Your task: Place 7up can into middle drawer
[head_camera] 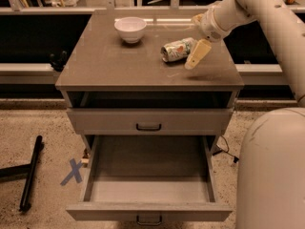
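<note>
Right, the 7up can (177, 49) is lying on its side on the counter (109, 68), towards the back right, with one silvery end turned to the left. The white bowl (130, 29) sits well apart from it, further back. The gripper (197, 56) hangs just beside the can's right end, angled down from the arm (257, 8) that reaches in from the right. Touching or a hair apart, I can't say, but the gripper is open. It has nothing lifted, that much is plain. Below, the middle drawer (147, 173) is pulled well out, its grey floor showing. The upper drawer front (109, 120) is shut.

So this looks like the reach-in for the pick, with nothing delivered yet. A can on its side rolls, so come down squarely over the round body rather than nudging the end. Close only once centred, lift straight up, clear the counter's front edge, then lower into the drawer.
</note>
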Robot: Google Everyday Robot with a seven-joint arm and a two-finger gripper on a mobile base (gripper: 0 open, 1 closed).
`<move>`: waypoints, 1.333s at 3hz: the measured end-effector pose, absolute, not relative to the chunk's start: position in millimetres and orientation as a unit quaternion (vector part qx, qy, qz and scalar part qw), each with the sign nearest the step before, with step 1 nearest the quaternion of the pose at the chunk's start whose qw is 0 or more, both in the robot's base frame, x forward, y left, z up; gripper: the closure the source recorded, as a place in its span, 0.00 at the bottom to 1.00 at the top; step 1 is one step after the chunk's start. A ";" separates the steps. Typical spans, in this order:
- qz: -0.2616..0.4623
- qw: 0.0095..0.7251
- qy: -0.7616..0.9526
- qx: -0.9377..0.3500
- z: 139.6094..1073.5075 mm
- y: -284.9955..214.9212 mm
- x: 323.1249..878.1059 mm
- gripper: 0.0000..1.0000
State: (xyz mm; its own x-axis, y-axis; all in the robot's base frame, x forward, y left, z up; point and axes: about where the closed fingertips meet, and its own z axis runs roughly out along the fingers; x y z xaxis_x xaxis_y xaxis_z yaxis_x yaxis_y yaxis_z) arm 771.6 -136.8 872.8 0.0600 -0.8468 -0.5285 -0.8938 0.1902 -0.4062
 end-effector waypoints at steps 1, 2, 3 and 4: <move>0.043 0.363 0.683 -0.633 865.4 -129.6 782.8 0.00; 0.056 0.367 0.679 -0.633 857.2 -119.1 791.3 0.17; 0.065 0.367 0.679 -0.633 849.9 -111.3 796.2 0.40; 0.071 0.368 0.676 -0.635 848.3 -104.5 797.7 0.63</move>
State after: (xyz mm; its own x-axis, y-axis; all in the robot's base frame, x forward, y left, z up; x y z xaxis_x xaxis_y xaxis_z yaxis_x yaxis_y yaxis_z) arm 797.7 -104.5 848.3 0.0761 -0.8063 -0.5866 -0.9102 0.1840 -0.3710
